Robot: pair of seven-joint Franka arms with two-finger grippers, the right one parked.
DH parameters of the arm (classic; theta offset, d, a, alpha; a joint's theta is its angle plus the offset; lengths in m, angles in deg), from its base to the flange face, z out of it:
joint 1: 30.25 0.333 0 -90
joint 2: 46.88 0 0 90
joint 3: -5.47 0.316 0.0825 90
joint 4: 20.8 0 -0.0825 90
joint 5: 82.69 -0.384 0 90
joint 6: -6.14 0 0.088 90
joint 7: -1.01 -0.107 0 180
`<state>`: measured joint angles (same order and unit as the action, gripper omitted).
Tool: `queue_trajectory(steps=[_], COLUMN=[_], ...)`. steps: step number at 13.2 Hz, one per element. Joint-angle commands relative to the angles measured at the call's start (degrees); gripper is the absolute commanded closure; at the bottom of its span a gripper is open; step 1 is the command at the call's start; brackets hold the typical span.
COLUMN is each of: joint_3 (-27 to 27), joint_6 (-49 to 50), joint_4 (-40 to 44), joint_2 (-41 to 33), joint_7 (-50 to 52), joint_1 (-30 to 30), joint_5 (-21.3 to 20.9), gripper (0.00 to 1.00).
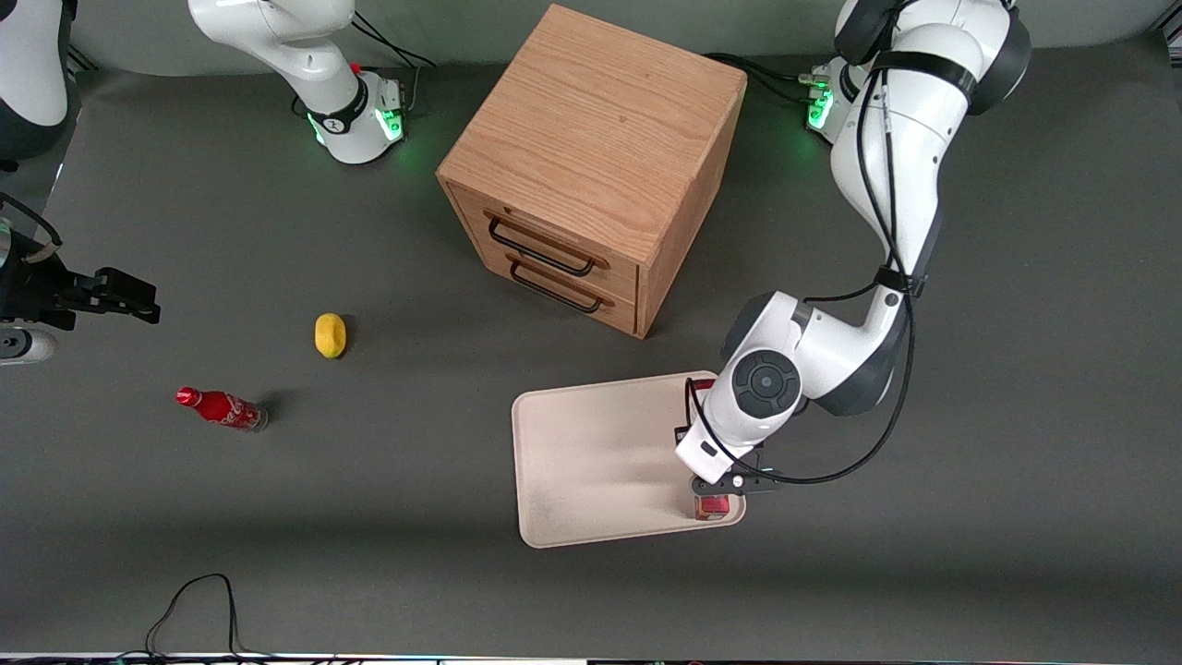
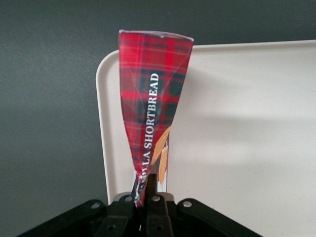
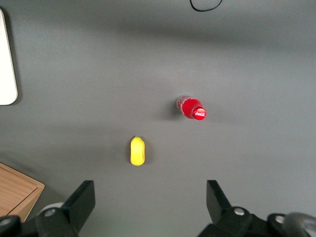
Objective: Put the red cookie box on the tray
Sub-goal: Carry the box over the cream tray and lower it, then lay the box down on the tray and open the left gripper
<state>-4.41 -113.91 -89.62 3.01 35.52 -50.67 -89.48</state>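
**Cookie Box Held Over the Tray's Edge**

Spreading under everything was the dark grey table (image 1: 1016, 462), and on it, in the middle, stood the wooden drawer cabinet (image 1: 591, 166) with its two black handles turned toward the front camera. Nearer to that camera than the cabinet lay the cream tray (image 1: 591, 462), flat on the table, its rim rounded at the corners.

The working arm (image 1: 886, 185) reached down from its base to the edge of the tray that lay toward its own end of the table. Its gripper (image 1: 716, 485) hung over that edge, mostly hidden under the wrist in the front view. The wrist camera showed the fingers (image 2: 152, 185) pinched together on the red cookie box (image 2: 153, 113), squeezing the tartan carton so that it narrowed and creased at the grip. The box stretched away from the fingers along the tray's rim, over the tray's surface; whether it touched the tray could not be told. In the front view only parts of it peeped out, below the gripper, just inside the tray's near corner, and above it, by the far corner.

Well apart, toward the parked arm's end of the table, stood a small red bottle (image 1: 222, 408), and a little farther from the front camera sat a yellow lemon-like thing (image 1: 330, 334).
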Motion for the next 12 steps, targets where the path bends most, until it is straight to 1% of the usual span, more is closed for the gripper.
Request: queue_trajectory(steps=[1, 2, 3, 4, 5, 9, 12], joint_3=[0.2, 0.2, 0.2, 0.2, 0.2, 0.2, 0.2], joint_6=[-1.1, -1.4, -1.4, -1.4, -1.3, -1.3, 0.8], joint_4=[-1.6, -1.6, -1.7, -1.7, -1.7, -2.0, -2.0], joint_2=[-0.8, -0.8, -0.8, -0.8, -1.0, -1.2, -2.5], joint_7=[2.1, 2.2, 2.2, 2.1, 2.1, 2.1, 2.1], joint_1=[-0.1, -0.1, -0.1, 0.2, 0.3, 0.3, 0.5], joint_5=[-0.8, -0.7, -0.7, -0.9, -1.1, -1.1, -1.1], gripper=[1.0, 1.0, 0.82, 0.07, 0.0, 0.0, 0.0])
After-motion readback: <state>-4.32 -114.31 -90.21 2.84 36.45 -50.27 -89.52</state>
